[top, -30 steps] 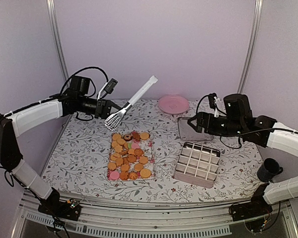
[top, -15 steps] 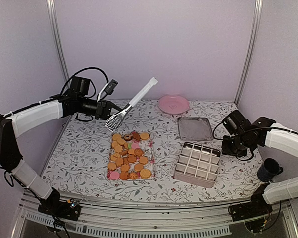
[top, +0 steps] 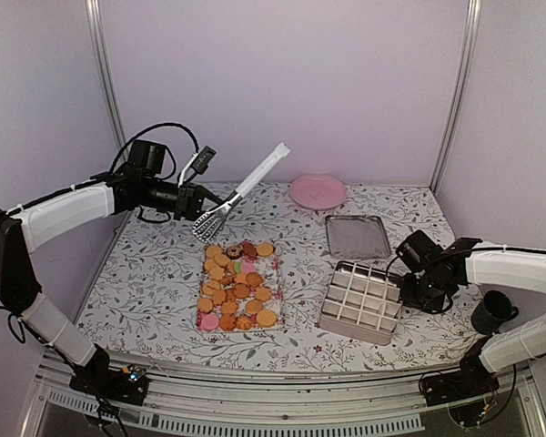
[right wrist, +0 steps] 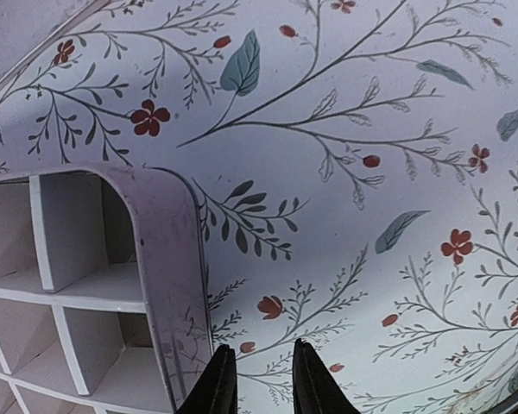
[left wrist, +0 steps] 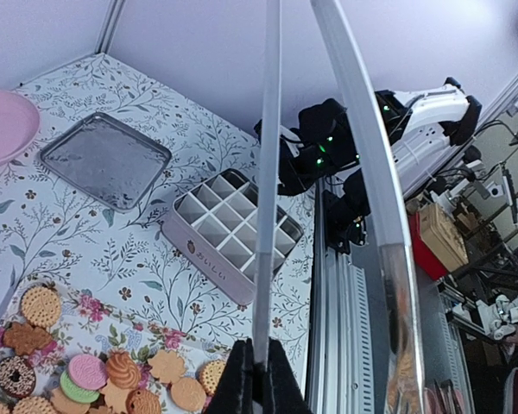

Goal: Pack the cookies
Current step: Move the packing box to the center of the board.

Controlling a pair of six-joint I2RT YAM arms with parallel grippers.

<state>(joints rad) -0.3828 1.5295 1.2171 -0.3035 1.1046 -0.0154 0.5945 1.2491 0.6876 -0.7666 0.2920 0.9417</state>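
The cookies [top: 239, 287], mostly golden-orange with a few pink, brown and green ones [left wrist: 86, 375], lie in a heap on a floral sheet at the table's middle. My left gripper [top: 204, 200] hangs above and behind them, shut [left wrist: 259, 379] on one arm of a pair of metal tongs [top: 241, 191] whose long arms [left wrist: 266, 216] run up through the left wrist view. My right gripper [top: 419, 287] sits low beside the right wall of the pale divided box [top: 362, 300]. Its jaws [right wrist: 259, 379] stand a little apart over bare tablecloth, next to the box rim [right wrist: 168, 259].
A pink plate [top: 318, 191] stands at the back. A flat metal lid [top: 356, 236] lies behind the divided box [left wrist: 233, 228]. A dark cup [top: 491, 312] stands at the right edge. Purple walls close in the table on three sides.
My right arm has swung from above the metal lid down to the box's right side, its jaws narrowing. The left arm and tongs have barely moved.
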